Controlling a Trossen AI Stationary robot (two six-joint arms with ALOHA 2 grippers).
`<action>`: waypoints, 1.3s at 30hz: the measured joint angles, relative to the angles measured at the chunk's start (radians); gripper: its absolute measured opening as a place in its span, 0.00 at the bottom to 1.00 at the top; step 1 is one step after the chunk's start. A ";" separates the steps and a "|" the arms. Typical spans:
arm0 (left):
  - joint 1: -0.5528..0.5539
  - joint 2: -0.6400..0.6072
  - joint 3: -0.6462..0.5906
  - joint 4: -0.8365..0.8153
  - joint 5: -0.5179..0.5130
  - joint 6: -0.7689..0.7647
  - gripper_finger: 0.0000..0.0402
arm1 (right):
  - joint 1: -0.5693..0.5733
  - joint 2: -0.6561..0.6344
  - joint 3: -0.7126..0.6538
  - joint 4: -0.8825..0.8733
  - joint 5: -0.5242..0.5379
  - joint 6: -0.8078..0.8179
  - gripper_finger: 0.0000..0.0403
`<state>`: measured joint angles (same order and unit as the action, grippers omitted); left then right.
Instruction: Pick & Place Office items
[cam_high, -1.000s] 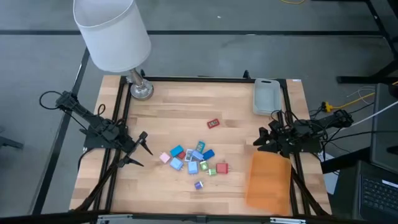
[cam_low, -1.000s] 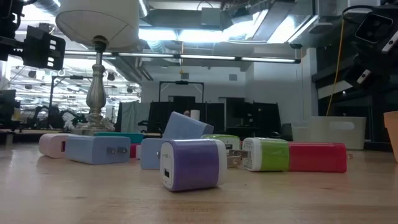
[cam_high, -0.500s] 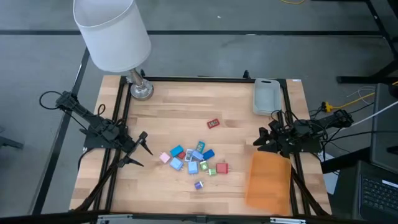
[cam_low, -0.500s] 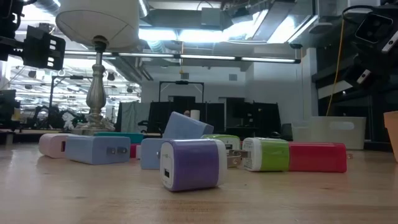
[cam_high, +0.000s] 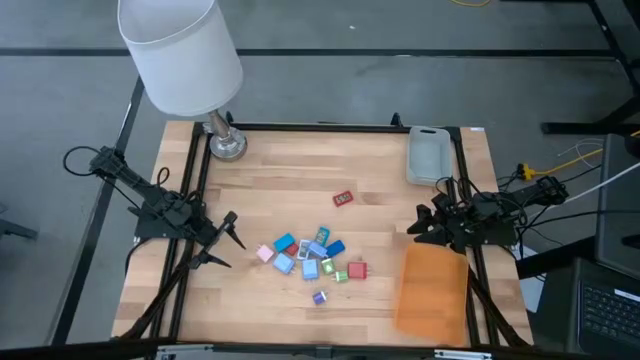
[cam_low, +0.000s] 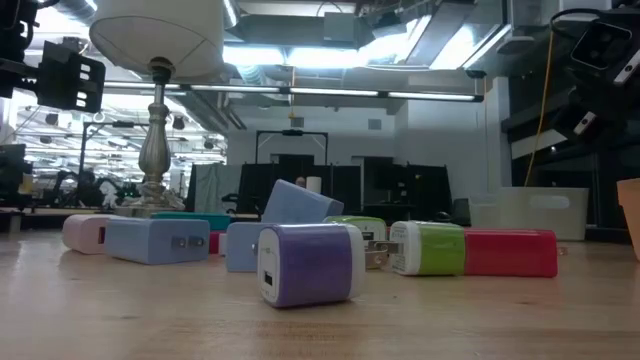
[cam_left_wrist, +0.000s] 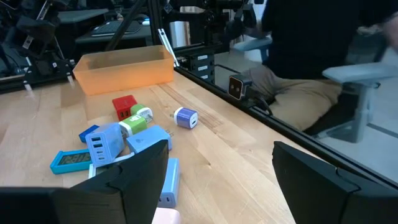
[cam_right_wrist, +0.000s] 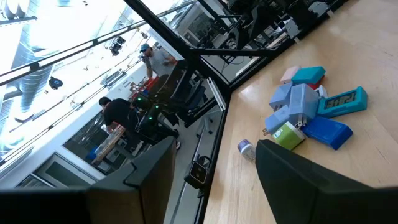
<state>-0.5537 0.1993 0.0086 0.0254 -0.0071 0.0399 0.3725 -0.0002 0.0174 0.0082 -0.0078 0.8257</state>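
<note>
The office items are small blocky pieces in blue, light blue, pink, red and green, lying in a loose cluster (cam_high: 312, 258) on the wooden table's near middle. A purple one (cam_high: 319, 297) (cam_low: 305, 263) lies apart on the near side. A red one (cam_high: 343, 198) lies alone farther back. My left gripper (cam_high: 225, 243) (cam_left_wrist: 221, 186) stands open at the table's left edge, pointing at the cluster. My right gripper (cam_high: 416, 224) (cam_right_wrist: 214, 186) stands open at the right edge, also turned toward the cluster. Nothing is between either pair of fingers.
A lamp with a white shade (cam_high: 180, 55) stands on its metal base (cam_high: 227, 143) at the far left corner. A grey tray (cam_high: 427, 155) sits at the far right. An orange bin (cam_high: 432, 290) (cam_left_wrist: 121, 70) lies near right. A black rail (cam_high: 330, 127) frames the table.
</note>
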 joint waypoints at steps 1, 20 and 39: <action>0.000 0.000 0.000 0.000 0.000 0.000 0.70 | 0.000 0.000 0.000 0.000 0.000 0.000 0.55; 0.000 0.000 0.000 0.006 0.015 0.445 0.70 | 0.000 0.000 0.000 0.015 0.109 -0.090 0.55; -0.002 0.000 0.000 0.050 0.074 0.265 0.70 | -0.001 0.000 0.000 0.069 0.469 -0.081 0.55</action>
<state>-0.5556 0.1993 0.0088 0.0757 0.0665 0.3049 0.3717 -0.0002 0.0174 0.0770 0.4608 0.7442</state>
